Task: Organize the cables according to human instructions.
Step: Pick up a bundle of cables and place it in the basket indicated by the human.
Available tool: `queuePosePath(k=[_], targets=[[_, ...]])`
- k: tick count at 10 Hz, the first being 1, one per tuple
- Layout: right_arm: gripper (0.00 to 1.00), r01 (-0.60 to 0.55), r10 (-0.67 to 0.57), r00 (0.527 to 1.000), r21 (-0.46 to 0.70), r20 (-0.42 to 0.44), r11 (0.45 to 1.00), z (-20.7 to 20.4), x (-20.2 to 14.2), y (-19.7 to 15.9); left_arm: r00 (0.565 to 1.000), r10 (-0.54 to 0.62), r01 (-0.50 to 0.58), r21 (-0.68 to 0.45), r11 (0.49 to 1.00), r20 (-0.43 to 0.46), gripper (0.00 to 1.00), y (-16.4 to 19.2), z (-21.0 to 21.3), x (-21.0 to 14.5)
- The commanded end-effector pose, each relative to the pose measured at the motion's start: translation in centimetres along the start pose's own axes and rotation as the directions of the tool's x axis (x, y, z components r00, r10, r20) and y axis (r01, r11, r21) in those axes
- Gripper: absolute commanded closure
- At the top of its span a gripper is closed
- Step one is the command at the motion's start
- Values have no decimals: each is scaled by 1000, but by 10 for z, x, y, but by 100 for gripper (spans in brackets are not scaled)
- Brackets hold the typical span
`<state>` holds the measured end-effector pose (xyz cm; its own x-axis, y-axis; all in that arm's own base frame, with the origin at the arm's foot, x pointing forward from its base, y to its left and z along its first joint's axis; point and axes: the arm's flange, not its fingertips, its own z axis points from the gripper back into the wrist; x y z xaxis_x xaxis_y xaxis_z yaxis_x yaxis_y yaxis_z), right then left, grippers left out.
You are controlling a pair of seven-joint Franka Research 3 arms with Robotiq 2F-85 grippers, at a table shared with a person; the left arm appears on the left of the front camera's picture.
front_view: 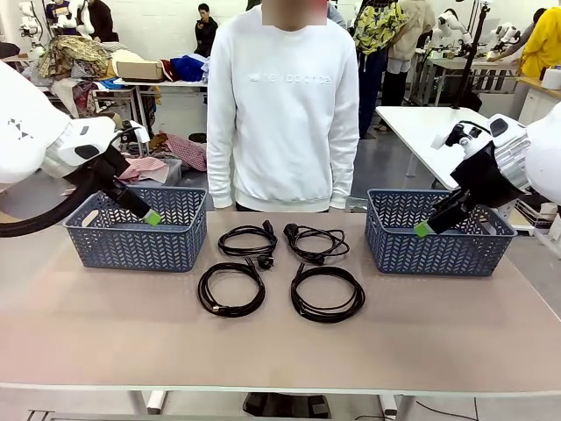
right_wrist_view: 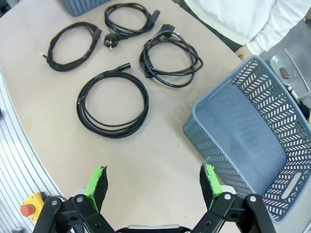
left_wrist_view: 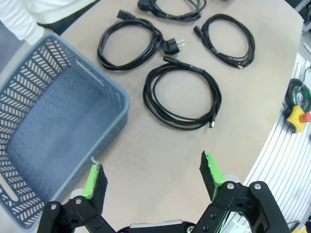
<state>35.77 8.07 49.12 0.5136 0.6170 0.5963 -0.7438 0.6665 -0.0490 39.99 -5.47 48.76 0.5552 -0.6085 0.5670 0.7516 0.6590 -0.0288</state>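
The left gripper (front_view: 151,217) hangs with its green fingers spread wide and nothing between them, over the near rim of the left basket (front_view: 136,247). The basket's floor shows bare in the left wrist view (left_wrist_view: 58,126).

The right gripper (front_view: 425,230) is spread the same way over the near rim of the right basket (front_view: 438,252), whose floor is also bare (right_wrist_view: 243,131).

The cables lie between the baskets as four separate coils in two rows: far-left (front_view: 263,261), far-right (front_view: 292,231), near-left (front_view: 230,311) and near-right (front_view: 329,316). None touches a basket, though the far-left plug rests just beside the near-left loop.

Bare table (front_view: 280,360) runs from the near coils to the front edge. A person in a white top (front_view: 282,105) stands at the far edge.
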Motion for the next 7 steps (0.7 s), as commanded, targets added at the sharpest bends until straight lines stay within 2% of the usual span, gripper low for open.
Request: queuePosePath(k=[1, 7], targets=[[0, -8, 8, 1000, -1, 3, 1000, 1, -1, -1, 1000, -8, 9, -17, 1000, 10, 0, 2, -1, -3], [0, -8, 8, 1000, -1, 3, 1000, 1, -1, -1, 1000, -8, 9, -17, 1000, 10, 0, 2, -1, -3]])
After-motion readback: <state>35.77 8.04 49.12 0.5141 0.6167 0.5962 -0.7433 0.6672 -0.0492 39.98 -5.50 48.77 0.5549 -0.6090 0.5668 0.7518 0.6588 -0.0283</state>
